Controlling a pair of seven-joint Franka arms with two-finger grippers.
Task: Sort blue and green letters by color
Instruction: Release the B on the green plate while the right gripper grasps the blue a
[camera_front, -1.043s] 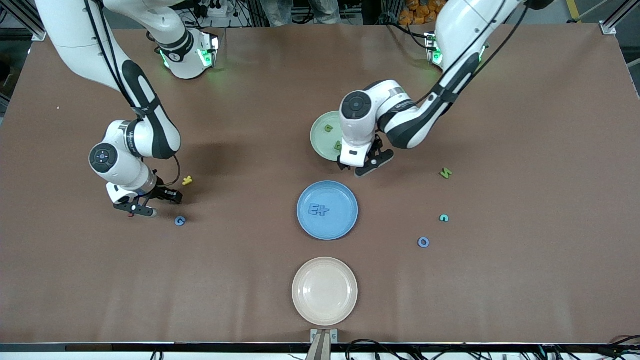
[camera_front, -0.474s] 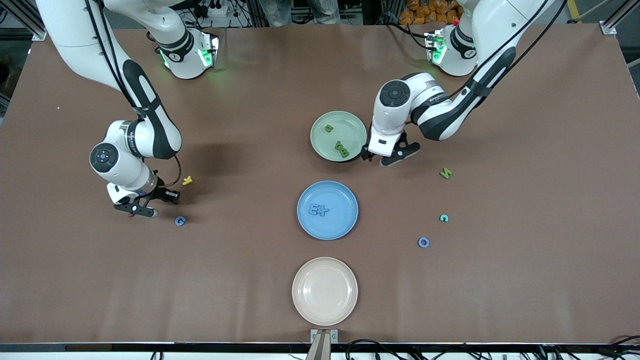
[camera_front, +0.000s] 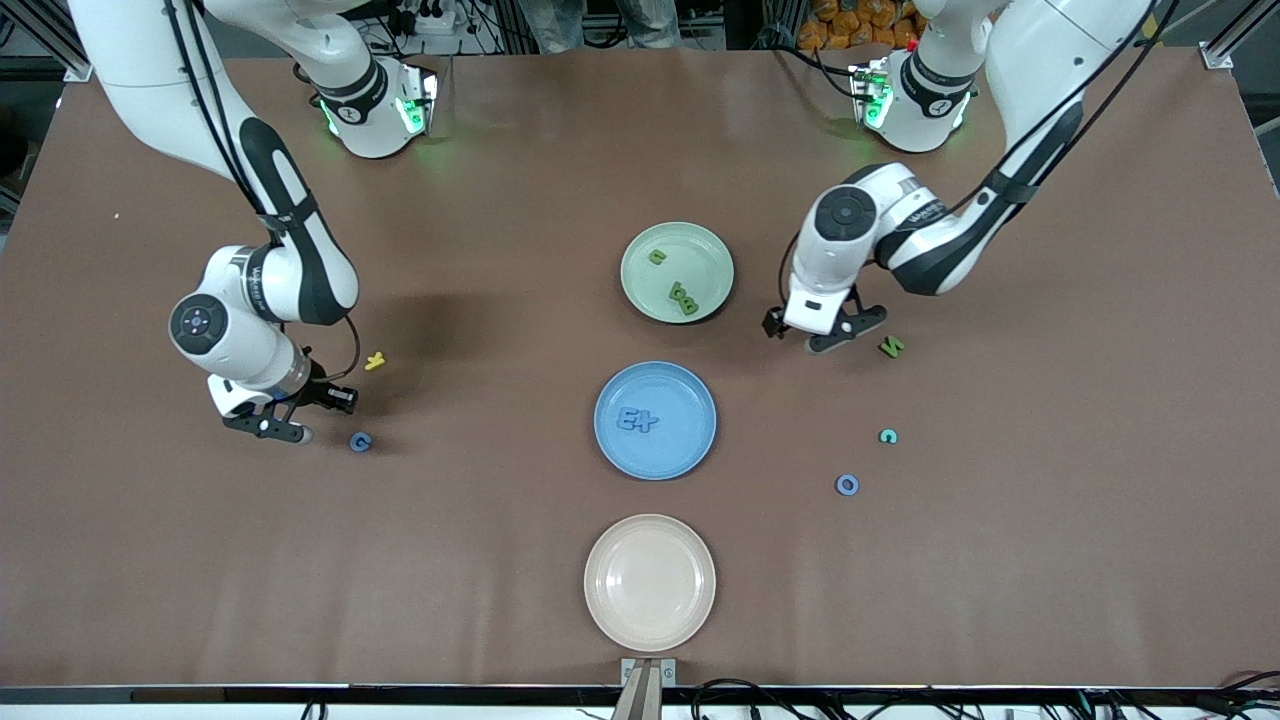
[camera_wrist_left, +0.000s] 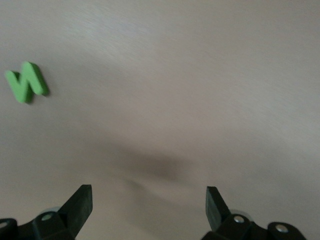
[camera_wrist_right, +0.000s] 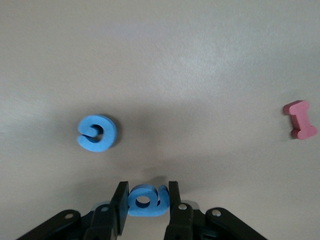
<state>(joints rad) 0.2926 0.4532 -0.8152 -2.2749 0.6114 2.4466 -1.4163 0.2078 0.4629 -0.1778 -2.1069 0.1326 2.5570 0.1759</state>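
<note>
Fingers of the right gripper are clamped on a small blue letter, low over the desk toward the right arm's end. Just beside it on the desk lies a blue letter G, with a yellow letter farther from the front camera. The right wrist view also shows a dark red letter lying apart from the blue ones.

Three plates line up along the middle of the desk: a green plate holding three green letters, a blue plate holding blue letters, and nearest the front camera a cream plate.

Over bare desk between the green plate and a green letter N, the left gripper hangs with its fingers wide apart and nothing between them. Nearer the front camera lie a teal letter C and a blue letter O, all toward the left arm's end
</note>
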